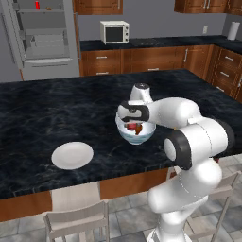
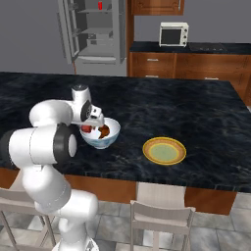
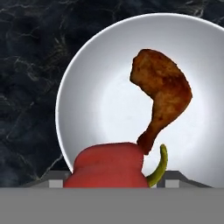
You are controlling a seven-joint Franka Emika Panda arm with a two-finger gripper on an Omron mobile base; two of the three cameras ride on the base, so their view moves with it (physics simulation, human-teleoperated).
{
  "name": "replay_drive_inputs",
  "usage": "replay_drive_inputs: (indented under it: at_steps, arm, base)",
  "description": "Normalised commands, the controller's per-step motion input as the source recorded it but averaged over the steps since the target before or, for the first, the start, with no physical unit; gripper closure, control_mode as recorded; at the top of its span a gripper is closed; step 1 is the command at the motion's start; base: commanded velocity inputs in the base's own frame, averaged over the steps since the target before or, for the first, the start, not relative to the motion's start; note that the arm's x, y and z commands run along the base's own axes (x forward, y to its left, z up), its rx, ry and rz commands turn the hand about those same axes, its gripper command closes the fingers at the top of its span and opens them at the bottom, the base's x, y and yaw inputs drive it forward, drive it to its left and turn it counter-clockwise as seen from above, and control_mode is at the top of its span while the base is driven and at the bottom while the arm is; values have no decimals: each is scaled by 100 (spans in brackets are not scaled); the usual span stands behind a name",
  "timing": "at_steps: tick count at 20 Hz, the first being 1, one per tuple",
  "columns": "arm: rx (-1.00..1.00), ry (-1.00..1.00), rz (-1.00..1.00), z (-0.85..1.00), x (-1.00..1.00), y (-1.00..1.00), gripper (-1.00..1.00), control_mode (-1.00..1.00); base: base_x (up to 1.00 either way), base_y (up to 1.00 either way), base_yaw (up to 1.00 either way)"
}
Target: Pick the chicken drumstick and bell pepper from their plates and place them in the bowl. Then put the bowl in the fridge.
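Claw: the claw (image 1: 134, 126) hangs just above the bowl, at the end of the white arm bent over the near part of the tabletop; in the hand view the bell pepper sits between its two finger tips, which stand wide apart on either side of it; whether they press on the pepper or merely flank it I cannot tell.
Bell pepper: the bright red bell pepper (image 3: 109, 166) with a green stem lies at the bottom of the hand view, over the bowl's near rim; in the left base view it shows as a red patch (image 1: 130, 126) under the hand, inside the bowl's outline.
Chicken drumstick: the dark brown chicken drumstick (image 3: 162, 94) rests on the white inside of the bowl, its thin end pointing toward the pepper.
Bowl: the bowl (image 1: 146, 134), white inside and pale blue outside, stands upright on the dark marbled tabletop (image 1: 42, 108), near its front edge.
White plate: the white plate (image 1: 72, 155) lies flat near the front edge, well apart from the bowl.
Yellow plate: the yellow-orange plate (image 2: 164, 150) lies flat near the front edge, on the bowl's other side.
Fridge: the grey fridge (image 1: 45, 38) stands beyond the far edge with its door open, shelves showing.
Microwave: a white microwave (image 1: 114, 32) sits on the rear counter.
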Motion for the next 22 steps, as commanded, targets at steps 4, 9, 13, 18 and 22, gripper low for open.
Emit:
replay_drive_inputs:
  at_steps: [4, 9, 13, 18, 22]
  arm:
    - [0, 0, 0, -14, 27, 14, 100, -100]
    - [0, -1, 0, -7, 27, 3, 100, -100]
    - [0, -1, 0, -7, 28, 0, 100, -100]
    - [0, 0, 0, -20, 18, 0, 100, -100]
    - [0, 0, 0, -21, 10, 0, 100, -100]
  base:
    - [0, 0, 0]
    - [0, 0, 0]
    - [0, 0, 0]
    - [0, 0, 0]
    - [0, 0, 0]
